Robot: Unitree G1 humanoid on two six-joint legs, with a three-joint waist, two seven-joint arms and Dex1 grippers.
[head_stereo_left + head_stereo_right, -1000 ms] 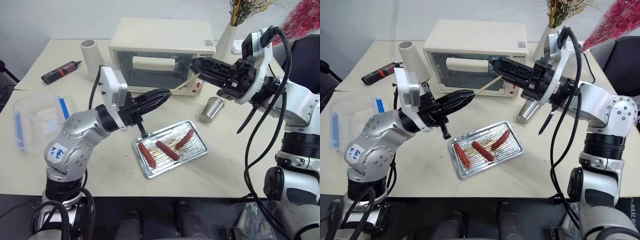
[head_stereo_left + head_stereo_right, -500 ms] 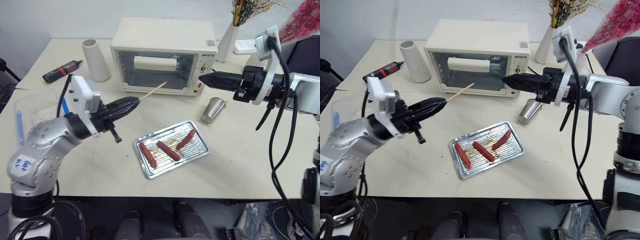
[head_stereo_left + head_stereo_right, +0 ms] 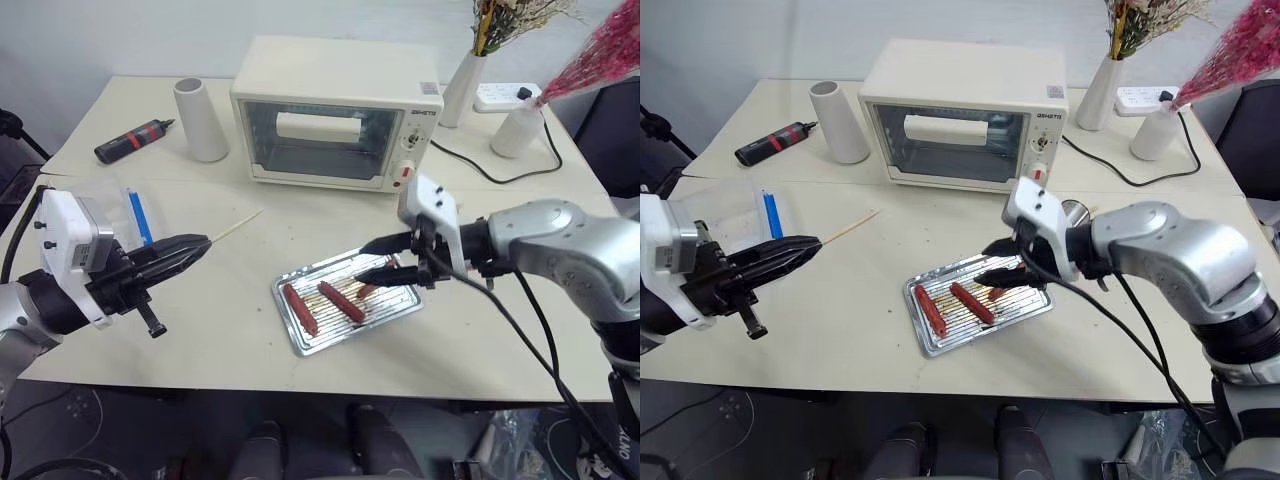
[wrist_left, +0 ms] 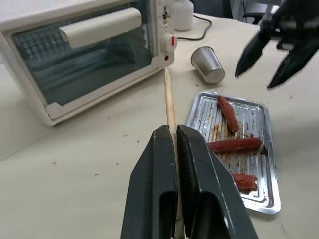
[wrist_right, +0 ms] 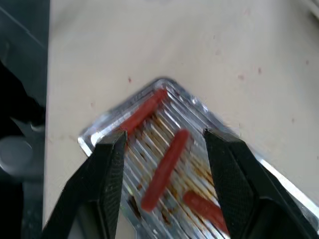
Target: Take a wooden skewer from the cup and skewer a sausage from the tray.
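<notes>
My left gripper [image 3: 197,244] is shut on the wooden skewer [image 3: 236,226], which points level toward the oven; the left wrist view shows the stick [image 4: 169,97] clamped between the black fingers. The silver tray [image 3: 301,346] lies at the table's front middle with three reddish-brown sausages, among them one on the left [image 3: 298,309] and one in the middle [image 3: 341,301]. My right gripper [image 3: 373,258] hangs open just over the tray's right part, its fingers [image 5: 108,164] straddling a sausage [image 5: 163,172] without touching it. The steel cup [image 4: 209,66] stands behind the tray, partly hidden by my right arm.
A cream toaster oven [image 3: 335,110] stands at the back middle, a white cylinder [image 3: 200,120] and a red-and-black tool [image 3: 135,140] to its left. A clear plastic box with blue clips [image 3: 125,205] sits beside my left gripper. Vases [image 3: 463,75], a power strip and a cable are at the back right.
My left gripper has drawn back to the left with the skewer, away from the oven. My right gripper has rolled and dropped from near the cup to over the tray, fingers spread.
</notes>
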